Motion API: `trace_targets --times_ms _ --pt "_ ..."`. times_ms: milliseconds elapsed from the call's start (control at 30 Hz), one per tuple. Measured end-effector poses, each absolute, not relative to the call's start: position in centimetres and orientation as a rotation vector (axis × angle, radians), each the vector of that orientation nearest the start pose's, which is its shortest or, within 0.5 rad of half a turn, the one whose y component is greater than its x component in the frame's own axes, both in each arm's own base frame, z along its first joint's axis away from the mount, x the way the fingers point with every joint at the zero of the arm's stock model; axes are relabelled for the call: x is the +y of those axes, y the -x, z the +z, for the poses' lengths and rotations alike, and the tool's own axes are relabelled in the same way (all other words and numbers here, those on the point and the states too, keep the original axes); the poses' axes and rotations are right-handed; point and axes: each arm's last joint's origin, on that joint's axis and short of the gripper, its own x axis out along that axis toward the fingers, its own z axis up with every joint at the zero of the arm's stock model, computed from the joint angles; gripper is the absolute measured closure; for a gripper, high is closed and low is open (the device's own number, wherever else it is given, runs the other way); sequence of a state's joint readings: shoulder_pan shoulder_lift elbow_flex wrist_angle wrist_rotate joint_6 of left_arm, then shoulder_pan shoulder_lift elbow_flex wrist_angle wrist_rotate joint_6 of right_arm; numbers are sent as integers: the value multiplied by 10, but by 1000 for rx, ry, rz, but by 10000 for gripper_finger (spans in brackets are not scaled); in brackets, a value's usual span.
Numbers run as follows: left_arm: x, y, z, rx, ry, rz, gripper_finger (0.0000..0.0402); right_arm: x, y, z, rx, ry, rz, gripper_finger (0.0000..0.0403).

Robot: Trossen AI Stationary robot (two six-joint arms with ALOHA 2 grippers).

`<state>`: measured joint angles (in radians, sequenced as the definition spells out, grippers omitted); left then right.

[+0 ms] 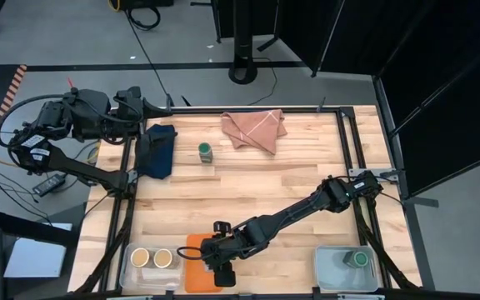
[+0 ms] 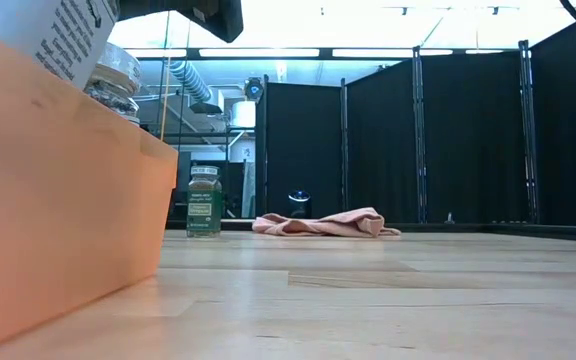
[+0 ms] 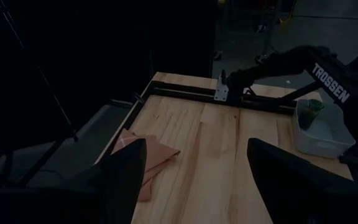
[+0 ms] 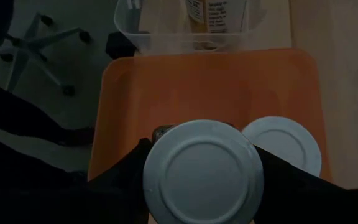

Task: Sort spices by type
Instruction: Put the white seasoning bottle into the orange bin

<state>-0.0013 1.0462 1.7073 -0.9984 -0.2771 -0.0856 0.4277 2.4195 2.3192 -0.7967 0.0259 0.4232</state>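
My right gripper [image 1: 223,272] reaches over the orange tray [image 1: 192,250] at the table's near edge and is shut on a white-lidded spice jar [image 4: 202,171]. A second white-lidded jar [image 4: 283,144] stands in the tray right beside it. A green-lidded jar [image 1: 205,151] stands upright on the wood toward the far side. Two tan-lidded jars [image 1: 152,257] stand in a clear bin at the near left. One green-lidded jar [image 1: 361,260] is in a clear bin at the near right. My left gripper [image 1: 147,108] waits open at the far left, above the dark blue cloth [image 1: 157,150]. My right gripper pinches the white-lidded jar between its two fingers, at opposite sides just under the lid's rim [image 4: 151,163]. The fingers come from above, slanting down toward the left. In the low view the jar's labelled body [image 2: 58,30] tilts above the tray's wall, which hides its bottom.
A pink folded cloth [image 1: 254,129] lies at the far middle of the table. Black frame rails [image 1: 350,142] run along the table's sides. Bare wood [image 1: 248,187] lies between the far jar and the near bins.
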Motion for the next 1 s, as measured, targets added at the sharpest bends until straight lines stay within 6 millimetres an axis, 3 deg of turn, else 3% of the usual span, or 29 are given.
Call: trace_targets --times_ms 400,867,1000 --pt "8 -135 498 324 35 287 117 210 -488 231 938 -195 162 201" --pt "8 -135 498 326 38 288 117 213 -492 225 916 -192 176 201" --pt "8 -135 498 325 40 288 117 223 -489 225 893 -134 204 201"
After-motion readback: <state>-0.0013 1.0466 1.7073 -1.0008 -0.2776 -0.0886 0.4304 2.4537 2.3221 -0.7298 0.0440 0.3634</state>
